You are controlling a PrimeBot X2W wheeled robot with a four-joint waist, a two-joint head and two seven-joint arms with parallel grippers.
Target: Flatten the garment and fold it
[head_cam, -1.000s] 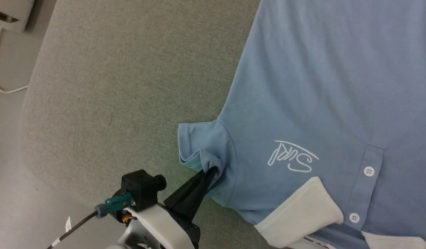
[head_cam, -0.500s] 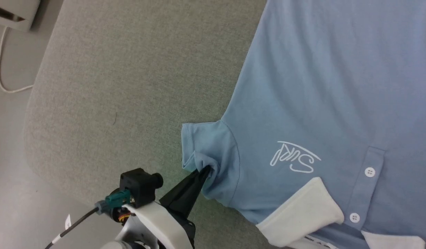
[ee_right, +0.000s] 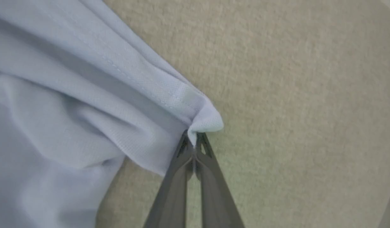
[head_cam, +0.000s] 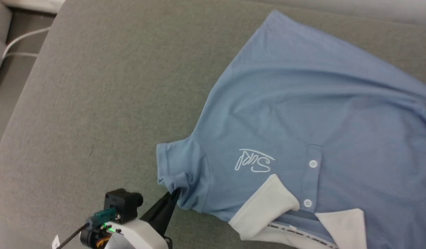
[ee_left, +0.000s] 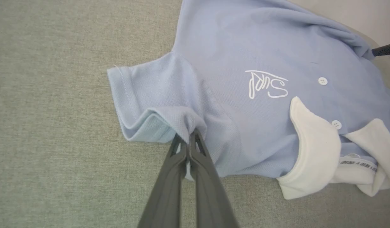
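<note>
The garment (head_cam: 285,114), a light blue polo shirt, lies face up on the grey table (head_cam: 95,86), its white collar (head_cam: 264,207) toward me and the script logo (head_cam: 253,162) upside down. My left gripper (head_cam: 174,194) is shut on the bunched lower edge of the near sleeve (ee_left: 150,95); the same pinch appears in the left wrist view (ee_left: 188,136). In the right wrist view my right gripper (ee_right: 193,136) is shut on a blue corner of the shirt (ee_right: 204,122). A dark finger of that right gripper (ee_left: 385,50) pokes in at the shirt's far edge.
The table's rounded edge (head_cam: 22,103) runs down the left, with floor and a white cable (head_cam: 22,38) beyond it. Bare grey cloth spreads left of the sleeve.
The head camera has tilted, so more of the shirt and table shows. The left gripper keeps its pinch on the sleeve, which has drawn down and left, and folds have risen across the shirt's body.
</note>
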